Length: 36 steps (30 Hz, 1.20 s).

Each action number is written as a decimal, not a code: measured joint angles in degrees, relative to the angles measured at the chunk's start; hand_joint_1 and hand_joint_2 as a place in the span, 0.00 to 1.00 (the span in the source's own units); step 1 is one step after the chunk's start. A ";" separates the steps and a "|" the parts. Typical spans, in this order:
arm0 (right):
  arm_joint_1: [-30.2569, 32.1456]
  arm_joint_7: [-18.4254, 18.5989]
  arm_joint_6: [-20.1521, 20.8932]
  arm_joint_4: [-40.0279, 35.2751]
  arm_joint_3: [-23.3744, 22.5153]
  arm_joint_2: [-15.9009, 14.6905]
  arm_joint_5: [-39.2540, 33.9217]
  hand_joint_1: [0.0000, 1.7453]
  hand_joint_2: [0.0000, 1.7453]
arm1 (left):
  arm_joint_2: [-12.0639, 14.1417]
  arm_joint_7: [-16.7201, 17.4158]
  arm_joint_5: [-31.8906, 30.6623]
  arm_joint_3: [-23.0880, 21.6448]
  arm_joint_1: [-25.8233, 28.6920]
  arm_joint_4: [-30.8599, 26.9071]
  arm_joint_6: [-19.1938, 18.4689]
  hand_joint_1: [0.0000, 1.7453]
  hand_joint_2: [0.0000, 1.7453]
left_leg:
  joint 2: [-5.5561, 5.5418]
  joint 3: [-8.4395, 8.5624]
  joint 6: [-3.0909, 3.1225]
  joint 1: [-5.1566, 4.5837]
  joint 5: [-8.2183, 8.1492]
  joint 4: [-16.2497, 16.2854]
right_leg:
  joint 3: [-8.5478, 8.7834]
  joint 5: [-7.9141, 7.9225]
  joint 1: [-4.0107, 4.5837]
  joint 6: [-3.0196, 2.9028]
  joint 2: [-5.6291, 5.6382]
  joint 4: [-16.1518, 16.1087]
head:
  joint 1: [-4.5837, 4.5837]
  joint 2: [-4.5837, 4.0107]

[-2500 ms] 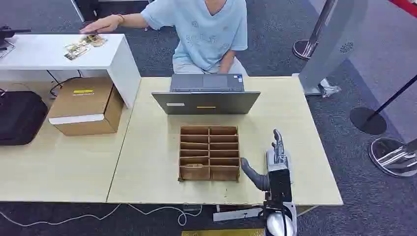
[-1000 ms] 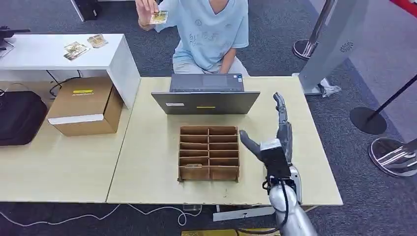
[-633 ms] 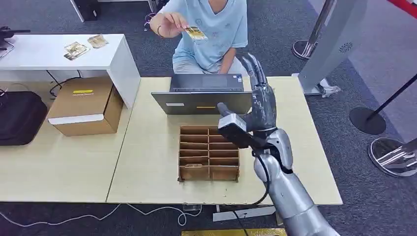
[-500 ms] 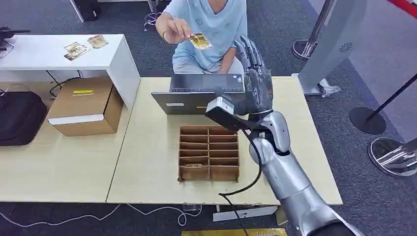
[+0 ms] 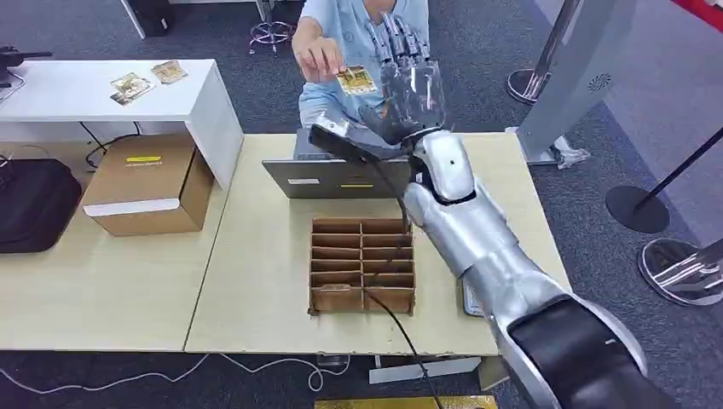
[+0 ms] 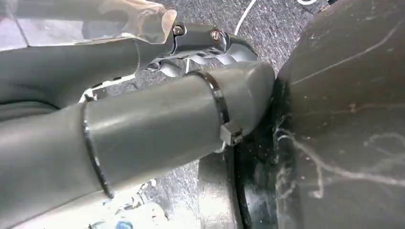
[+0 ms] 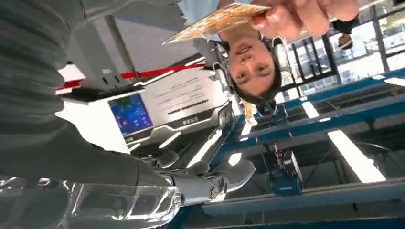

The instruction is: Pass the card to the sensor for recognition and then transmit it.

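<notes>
- Right hand (image 5: 407, 85): raised above the laptop (image 5: 358, 166), fingers spread, holding nothing.
- Card (image 5: 356, 79): pinched in a person's hand (image 5: 319, 58), above the laptop, just beside the right hand's fingers.
- Left hand: open, holding nothing.
- Divider box (image 5: 362, 265): on the table, just in front of the laptop.

My arm (image 5: 477, 247) is glossy silver metal, fingers (image 5: 407, 64) dark w/ clear plastic; surface (image 5: 264, 256) matt pale wood, tray (image 5: 362, 264) rough brown cardboard.
</notes>
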 joint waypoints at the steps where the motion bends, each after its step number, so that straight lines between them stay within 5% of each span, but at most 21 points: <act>1: -0.73 0.55 0.05 1.20 0.16 0.33 0.62 0.00 1.00 | 0.00 0.00 0.02 0.04 0.00 0.00 -0.04 0.00 0.00 | 0.00 0.00 0.00 0.00 0.00 0.00 | 0.00 0.00 0.00 0.00 0.00 0.00 | -0.02 0.00; 3: -4.15 1.64 0.13 7.64 0.59 2.17 1.93 0.00 1.00 | 0.00 0.07 0.22 0.26 -0.03 0.00 -0.59 0.00 0.00 | 0.00 0.00 0.00 0.00 0.00 0.00 | 0.00 0.00 0.00 0.00 0.00 -0.01 | -0.02 0.00; 10: -5.40 2.26 0.09 11.53 0.64 3.50 2.24 0.01 1.00 | 0.15 -0.50 0.46 1.16 -0.02 0.00 -1.00 0.00 0.00 | -0.01 0.00 0.00 0.00 0.00 0.00 | 0.00 0.00 0.00 0.00 0.00 -0.01 | -0.02 0.00; 11: -5.47 2.36 0.09 11.85 0.64 3.54 2.35 0.24 1.00 | 0.15 -0.46 0.53 1.24 -0.01 0.00 -0.98 0.00 0.00 | -0.01 0.00 0.00 0.00 0.00 0.00 | 0.00 0.00 0.00 0.00 -0.01 -0.01 | -0.02 0.00; 12: -5.56 2.41 0.07 12.12 0.64 3.59 2.37 0.24 1.00 | 0.15 -0.52 0.53 1.40 -0.01 0.00 -0.98 0.00 0.00 | -0.01 0.00 0.00 0.00 0.00 0.00 | 0.00 0.00 0.00 0.00 -0.01 -0.01 | -0.02 0.00; 13: -5.64 2.41 0.05 12.31 0.64 3.65 2.54 0.60 1.00 | 0.20 -0.68 0.53 1.51 0.00 0.00 -0.98 0.00 0.00 | -0.01 0.00 0.00 0.00 0.00 0.00 | 0.00 0.00 0.00 0.00 -0.01 -0.01 | 0.00 0.00; 14: -5.72 2.51 -0.04 12.49 0.64 3.67 2.78 0.85 1.00 | 0.20 -0.57 0.53 1.60 0.01 0.00 -0.98 0.00 0.00 | -0.01 0.01 0.00 0.00 0.00 0.00 | 0.00 0.00 0.00 0.00 0.00 -0.01 | -0.02 0.00; 17: -5.94 2.91 -0.11 12.99 0.64 3.67 3.46 0.97 1.00 | 0.15 0.22 1.49 2.19 0.14 0.00 -1.05 0.00 0.00 | -0.01 0.02 0.00 -0.01 0.00 0.00 | 0.00 0.00 0.00 0.00 0.00 -0.01 | -0.02 0.00; 22: -6.01 2.80 -0.96 13.71 0.48 3.67 4.20 0.92 1.00 | 0.17 1.12 2.58 4.04 0.56 0.00 -0.87 0.00 0.00 | -0.01 0.02 0.00 -0.01 0.00 0.00 | 0.00 0.00 -0.01 0.00 -0.01 -0.01 | -0.02 0.00; 36: -6.24 2.76 -1.59 14.46 -0.09 3.67 5.30 1.00 1.00 | 0.13 1.42 3.41 6.14 0.93 0.00 -1.00 0.00 0.00 | -0.01 0.03 0.00 -0.01 0.00 0.00 | 0.00 0.00 -0.01 0.00 0.00 -0.02 | -0.02 0.00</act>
